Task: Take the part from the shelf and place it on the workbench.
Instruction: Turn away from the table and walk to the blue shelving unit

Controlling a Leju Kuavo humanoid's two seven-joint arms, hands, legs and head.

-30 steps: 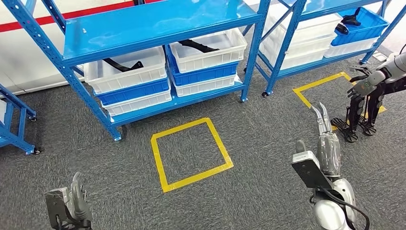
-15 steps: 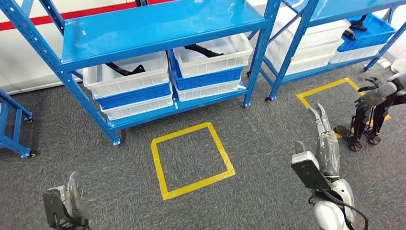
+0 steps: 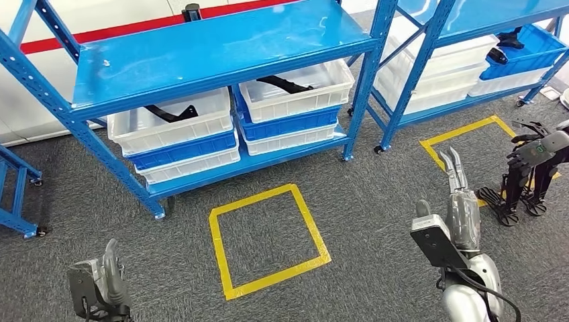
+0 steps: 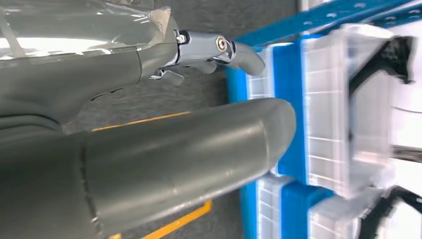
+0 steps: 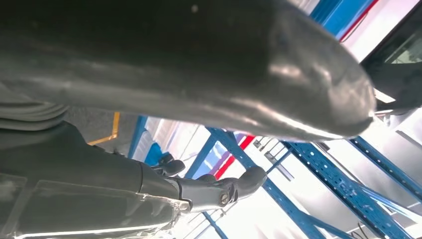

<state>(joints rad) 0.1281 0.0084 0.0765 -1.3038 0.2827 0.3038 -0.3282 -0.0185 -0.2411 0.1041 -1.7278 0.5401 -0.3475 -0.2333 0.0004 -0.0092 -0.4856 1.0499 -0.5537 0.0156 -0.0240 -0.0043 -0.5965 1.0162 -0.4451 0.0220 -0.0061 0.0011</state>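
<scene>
Two black parts lie in white bins on the blue shelf's (image 3: 215, 43) lower level: one part (image 3: 171, 112) in the left bin (image 3: 171, 121), another part (image 3: 285, 84) in the right bin (image 3: 295, 80). My left hand (image 3: 107, 278) hangs low at the bottom left, fingers straight, holding nothing. My right hand (image 3: 459, 194) reaches forward over the carpet at the right, fingers straight and empty. Both hands are well short of the shelf. In the left wrist view my left hand (image 4: 149, 139) points toward the bins, where a black part (image 4: 393, 55) shows. In the right wrist view my right hand (image 5: 149, 74) is empty.
A yellow taped square (image 3: 268, 238) marks the grey carpet in front of the shelf. A second blue shelf (image 3: 470, 47) with bins stands at the right, with another yellow square (image 3: 470, 134) before it. A dark robot-like stand (image 3: 527, 174) sits at the far right.
The whole picture has shifted: the camera has moved and the shelf now sits a little lower and more to the left. Both hands hold about the same pose, still empty.
</scene>
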